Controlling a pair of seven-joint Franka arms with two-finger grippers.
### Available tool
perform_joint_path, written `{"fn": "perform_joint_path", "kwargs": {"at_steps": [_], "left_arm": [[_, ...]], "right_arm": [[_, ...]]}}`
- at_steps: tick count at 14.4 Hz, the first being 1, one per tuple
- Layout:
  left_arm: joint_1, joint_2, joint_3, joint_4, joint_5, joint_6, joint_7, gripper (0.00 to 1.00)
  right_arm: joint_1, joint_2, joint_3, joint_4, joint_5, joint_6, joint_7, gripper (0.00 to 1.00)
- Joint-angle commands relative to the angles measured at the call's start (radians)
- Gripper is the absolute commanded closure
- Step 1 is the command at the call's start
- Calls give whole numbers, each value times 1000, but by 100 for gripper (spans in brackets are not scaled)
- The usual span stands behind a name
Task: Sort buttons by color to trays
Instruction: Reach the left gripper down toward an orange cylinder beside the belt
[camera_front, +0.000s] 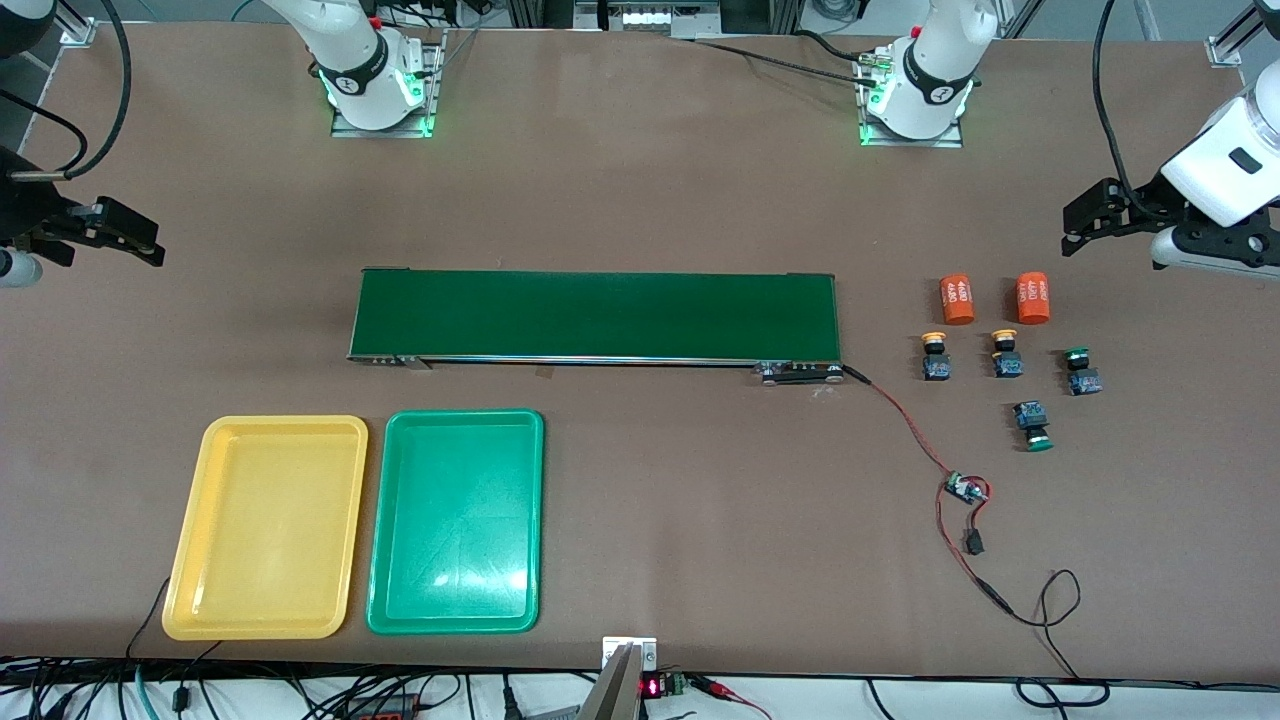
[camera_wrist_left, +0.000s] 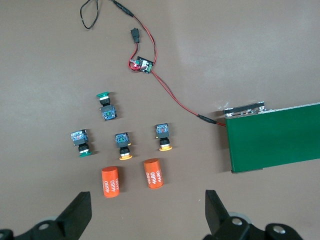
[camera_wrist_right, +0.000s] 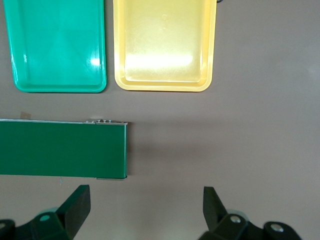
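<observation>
Four buttons lie at the left arm's end of the table: two yellow-capped (camera_front: 935, 355) (camera_front: 1006, 353) and two green-capped (camera_front: 1081, 370) (camera_front: 1032, 425). They also show in the left wrist view, yellow (camera_wrist_left: 164, 137) (camera_wrist_left: 123, 145) and green (camera_wrist_left: 104, 105) (camera_wrist_left: 81, 141). The yellow tray (camera_front: 268, 527) and green tray (camera_front: 457, 520) lie side by side toward the right arm's end and hold nothing; both show in the right wrist view (camera_wrist_right: 165, 45) (camera_wrist_right: 55, 45). My left gripper (camera_front: 1072, 230) (camera_wrist_left: 147, 215) is open and empty over bare table beside the orange cylinders. My right gripper (camera_front: 155, 245) (camera_wrist_right: 146, 210) is open and empty over bare table off the belt's end.
A long dark-green conveyor belt (camera_front: 595, 315) lies across the middle. Two orange cylinders (camera_front: 957, 299) (camera_front: 1032, 298) lie just beside the yellow-capped buttons, farther from the front camera. A red-and-black wire with a small circuit board (camera_front: 963, 489) runs from the belt's end.
</observation>
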Motion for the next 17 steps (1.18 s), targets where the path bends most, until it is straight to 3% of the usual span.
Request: {"fn": "perform_joint_path", "kwargs": {"at_steps": [1, 10, 17], "left_arm": [[2, 15, 4, 34, -11, -26, 30, 0], [2, 24, 6, 36, -2, -49, 21, 0], [60, 168, 13, 31, -2, -30, 36, 0]], "right_arm": [[-2, -89, 0, -115, 15, 72, 4, 0], [-6, -88, -2, -106, 14, 25, -29, 0], [-6, -88, 0, -106, 14, 25, -29, 0]]}}
